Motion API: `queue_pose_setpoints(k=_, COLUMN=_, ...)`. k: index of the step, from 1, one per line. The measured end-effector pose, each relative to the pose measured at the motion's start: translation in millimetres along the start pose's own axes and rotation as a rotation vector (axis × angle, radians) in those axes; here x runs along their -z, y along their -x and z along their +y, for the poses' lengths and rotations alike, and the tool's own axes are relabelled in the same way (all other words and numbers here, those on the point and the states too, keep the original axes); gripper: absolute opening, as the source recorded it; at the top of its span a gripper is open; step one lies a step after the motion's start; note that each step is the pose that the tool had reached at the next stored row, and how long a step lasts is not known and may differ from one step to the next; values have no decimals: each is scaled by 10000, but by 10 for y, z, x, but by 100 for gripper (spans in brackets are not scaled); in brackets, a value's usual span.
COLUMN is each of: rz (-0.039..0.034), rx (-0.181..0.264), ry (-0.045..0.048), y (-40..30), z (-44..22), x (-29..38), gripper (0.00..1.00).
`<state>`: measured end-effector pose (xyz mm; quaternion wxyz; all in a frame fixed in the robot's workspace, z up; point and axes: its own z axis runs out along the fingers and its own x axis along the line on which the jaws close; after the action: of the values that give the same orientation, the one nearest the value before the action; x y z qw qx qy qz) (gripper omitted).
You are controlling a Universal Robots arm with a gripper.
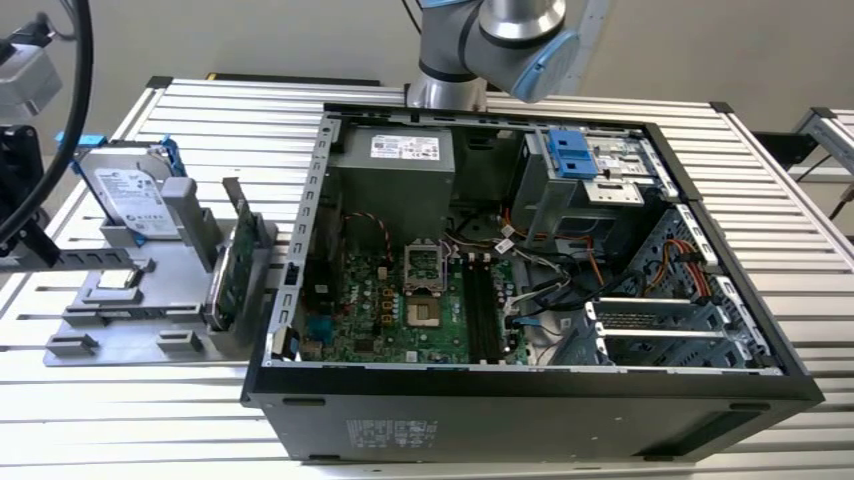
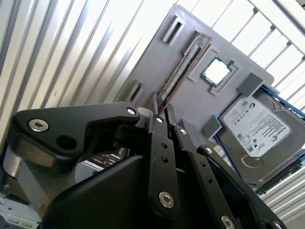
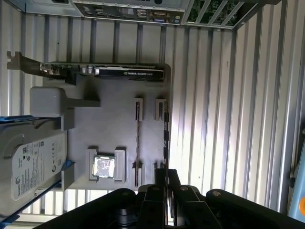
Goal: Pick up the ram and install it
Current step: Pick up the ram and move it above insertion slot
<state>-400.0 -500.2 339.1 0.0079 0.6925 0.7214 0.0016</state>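
Two fingers (image 2: 161, 143) clamp one end of the ram (image 2: 183, 67), which is up in the air, clear of the grey holder (image 2: 157, 57).

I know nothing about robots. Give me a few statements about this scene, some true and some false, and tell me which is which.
1. The computer case lies open, with its insides showing. True.
2. The memory stick is plugged in inside the case. False: the gripper holds it in the air beside the case.
3. A hard drive sits in a grey tray beside the case. True.
4. The gripper hangs over the open case. False: it is above the grey tray, at one end of the memory stick.
5. A small square chip lies flat in a pocket of the tray. True.
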Motion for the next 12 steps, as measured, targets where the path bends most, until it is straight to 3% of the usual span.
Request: queue_pose_setpoints(k=12, rz=0, rx=0, ry=0, y=0, z=1, x=27, gripper=0)
